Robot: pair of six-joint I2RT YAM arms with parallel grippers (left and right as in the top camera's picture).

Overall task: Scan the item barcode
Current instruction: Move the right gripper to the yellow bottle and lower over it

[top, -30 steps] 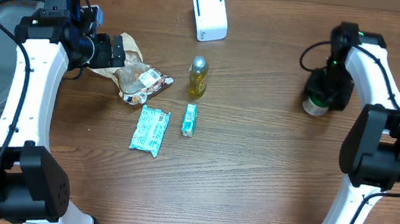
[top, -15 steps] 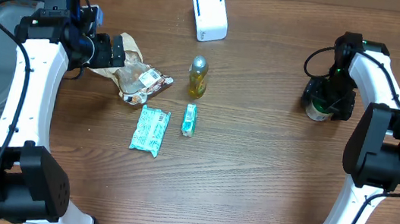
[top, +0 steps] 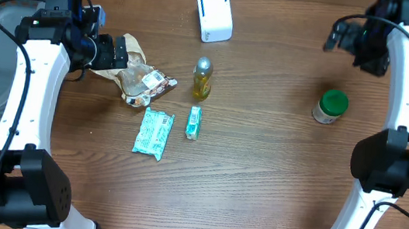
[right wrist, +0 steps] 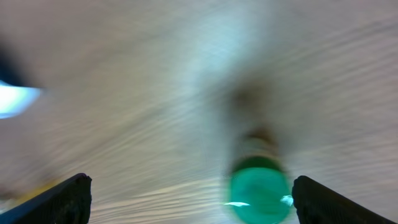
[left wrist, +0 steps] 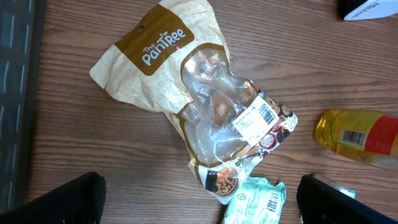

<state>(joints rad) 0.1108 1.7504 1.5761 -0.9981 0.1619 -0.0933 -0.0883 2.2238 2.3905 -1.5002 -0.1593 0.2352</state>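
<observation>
Okay, left end effector (top: 126, 52) spread wide above brown snack bag (left wrist: 186, 81). Teal packet (top: 154, 133), yellow bottle (top: 202, 80) and white scanner (top: 214, 15) mid-counter (top: 258, 184). Green-lidded jar (top: 331, 107) stands upright at right, alone. Right end effector (right wrist: 199, 196) spread apart, well clear of jar; its view blurred.

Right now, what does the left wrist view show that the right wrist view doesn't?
Left wrist only: a tan-and-clear plastic snack bag with a white barcode label, a yellow plastic bottle standing upright, a teal foil packet. Right wrist only: a blurred green-lidded jar. Both: the brown wooden table.
</observation>
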